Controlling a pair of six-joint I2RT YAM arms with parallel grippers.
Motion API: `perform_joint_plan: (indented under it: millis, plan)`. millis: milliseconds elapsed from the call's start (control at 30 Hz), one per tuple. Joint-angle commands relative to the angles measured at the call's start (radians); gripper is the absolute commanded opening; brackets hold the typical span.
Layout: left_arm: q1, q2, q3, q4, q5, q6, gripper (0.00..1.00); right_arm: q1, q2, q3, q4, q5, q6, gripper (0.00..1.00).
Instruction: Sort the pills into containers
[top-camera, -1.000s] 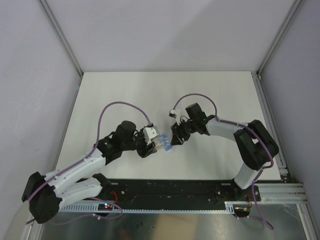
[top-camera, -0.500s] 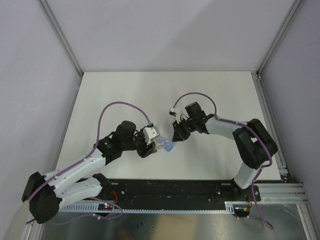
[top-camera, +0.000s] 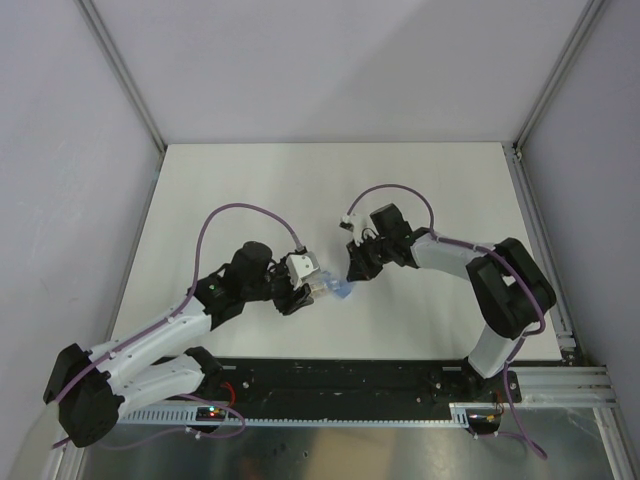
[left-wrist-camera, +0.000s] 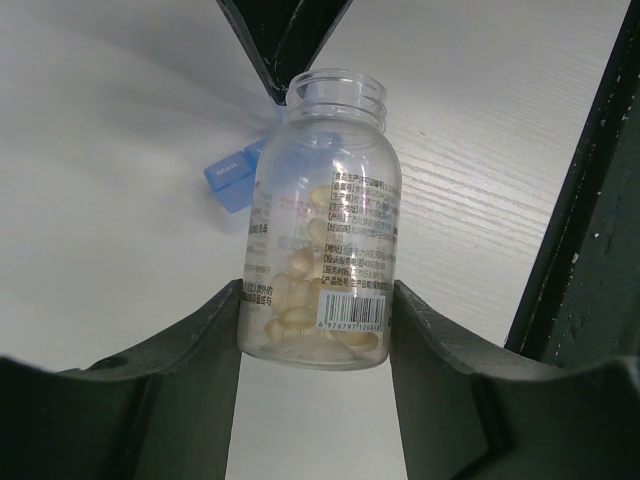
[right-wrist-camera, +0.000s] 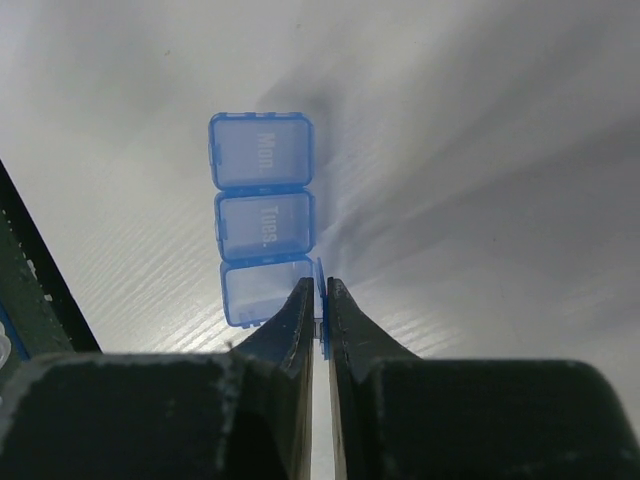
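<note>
The sorting has hardly begun. The left gripper (left-wrist-camera: 318, 292) is clenched around a clear plastic bottle (left-wrist-camera: 325, 200) with a printed label and an uncapped mouth. It holds the bottle low on its body, with the mouth pointing away towards the right arm. The pills (left-wrist-camera: 298, 300), small pale amber capsules, mostly lie heaped at the bottom end of the bottle, with a few trailing up past its middle; none is near the neck, and none shows on the white table (right-wrist-camera: 480, 150).

The translucent blue plastic strip (right-wrist-camera: 262, 205) of three joined square compartments lies flat on the table just beyond the bottle's mouth. It is close to the bottle but not touching it. Two of its lids, marked "Mon." and "Tues.", are down. The right gripper (right-wrist-camera: 320, 290) is nearly closed on the thin blue lid (right-wrist-camera: 319, 270) of the third compartment, the one nearest that arm, and the lid stands on edge between its fingers. That compartment looks open and empty, though the plastic is cloudy enough that I cannot be sure of it.

So one compartment seems to be ready and nothing has been filled. By my judgement, what is left is to tip the bottle over the open cell, then to open and fill the other two compartments.
</note>
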Motion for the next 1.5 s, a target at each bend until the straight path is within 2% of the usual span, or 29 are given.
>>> perform_joint_plan:
  millis: [0, 533, 933, 1333, 1467]
  plan:
    - [0.005, -0.003, 0.004, 0.039, -0.018, 0.028, 0.0, -0.003, -0.056, 0.035, -0.007, 0.054, 0.022, 0.0]
    - [0.005, 0.077, 0.053, 0.049, -0.042, 0.054, 0.0, -0.053, -0.097, 0.034, -0.021, 0.135, 0.076, 0.0]
    - [0.006, 0.182, 0.074, 0.189, -0.133, -0.017, 0.0, -0.087, -0.11, -0.021, 0.038, 0.13, 0.197, 0.0]
    - [0.0, 0.245, 0.09, 0.28, -0.15, -0.066, 0.0, -0.084, -0.131, -0.084, 0.086, 0.114, 0.268, 0.0]
    - [-0.006, 0.249, 0.086, 0.284, -0.153, -0.069, 0.0, -0.073, -0.127, -0.09, 0.088, 0.107, 0.275, 0.08]
